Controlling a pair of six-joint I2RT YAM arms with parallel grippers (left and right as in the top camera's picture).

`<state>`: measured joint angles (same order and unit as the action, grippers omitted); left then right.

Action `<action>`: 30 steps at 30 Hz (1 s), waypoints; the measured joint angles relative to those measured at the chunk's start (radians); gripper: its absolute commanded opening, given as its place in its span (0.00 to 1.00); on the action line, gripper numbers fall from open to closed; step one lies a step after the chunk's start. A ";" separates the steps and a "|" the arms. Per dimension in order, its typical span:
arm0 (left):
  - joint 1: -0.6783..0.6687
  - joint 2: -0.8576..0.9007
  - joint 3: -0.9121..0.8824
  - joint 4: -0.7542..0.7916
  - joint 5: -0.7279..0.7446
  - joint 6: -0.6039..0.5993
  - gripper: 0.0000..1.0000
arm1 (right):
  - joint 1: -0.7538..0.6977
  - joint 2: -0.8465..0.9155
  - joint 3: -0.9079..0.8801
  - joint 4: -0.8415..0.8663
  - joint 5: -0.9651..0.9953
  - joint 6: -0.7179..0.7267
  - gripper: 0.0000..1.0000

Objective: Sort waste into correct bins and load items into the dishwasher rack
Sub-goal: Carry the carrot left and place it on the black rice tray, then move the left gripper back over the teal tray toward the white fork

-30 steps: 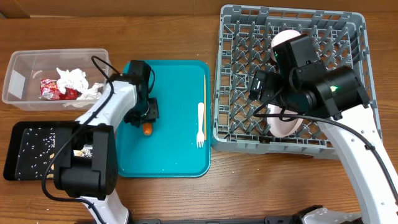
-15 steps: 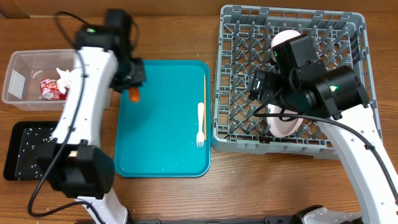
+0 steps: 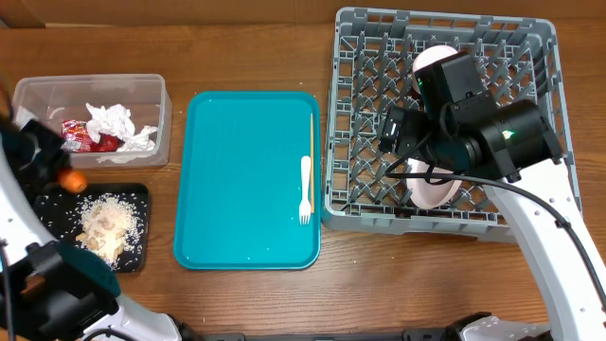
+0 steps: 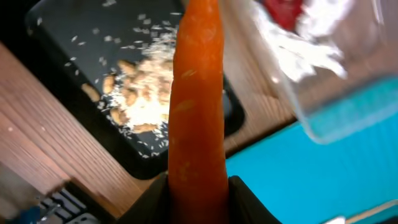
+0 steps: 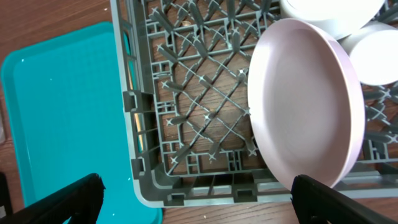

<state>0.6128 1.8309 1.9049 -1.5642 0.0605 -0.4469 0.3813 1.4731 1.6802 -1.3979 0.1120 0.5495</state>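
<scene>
Your left hand (image 4: 198, 194) was clamped on the small orange carrot (image 4: 198, 106), a finger pressed to each side, the carrot jutting out past the fingertips. From overhead it hung over the upper left corner of the shallow black rectangular tray (image 3: 38, 204), just below the clear plastic rectangular tub (image 3: 28, 95). Pale rice and food scraps (image 3: 104, 227) lay in the tray. Crumpled white paper napkins (image 3: 114, 121) and a red shiny snack wrapper (image 3: 80, 137) lay in the tub.

Your right hand (image 5: 199, 199) was spread wide, holding nothing, over the large grey plastic dishwasher rack (image 5: 149, 106), near the pale pink bowl (image 5: 308, 109) leaning on edge inside it.

A white plastic fork (image 3: 305, 189) and a thin wooden chopstick (image 3: 311, 142) lay on the teal serving tray (image 3: 246, 189) on the wooden desk (image 3: 237, 47)
</scene>
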 measured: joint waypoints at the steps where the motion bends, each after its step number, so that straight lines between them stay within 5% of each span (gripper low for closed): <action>1: 0.028 -0.002 -0.040 0.022 0.000 -0.013 0.04 | 0.000 0.000 0.000 0.000 0.000 0.000 1.00; 8: 0.102 -0.012 -0.366 0.266 0.013 -0.103 0.09 | 0.000 0.000 0.000 0.000 0.000 0.000 1.00; 14: 0.102 -0.010 -0.471 0.343 0.015 -0.140 0.17 | 0.000 0.000 0.000 0.000 0.000 0.000 1.00; 21: 0.102 -0.010 -0.493 0.358 0.016 -0.175 0.66 | 0.000 0.000 0.000 0.000 0.000 0.000 1.00; 30: 0.102 -0.010 -0.493 0.360 0.040 -0.172 0.73 | 0.000 0.000 0.000 0.000 -0.001 0.000 1.00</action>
<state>0.7151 1.8210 1.4120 -1.2037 0.1009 -0.6193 0.3813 1.4731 1.6802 -1.3975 0.1112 0.5495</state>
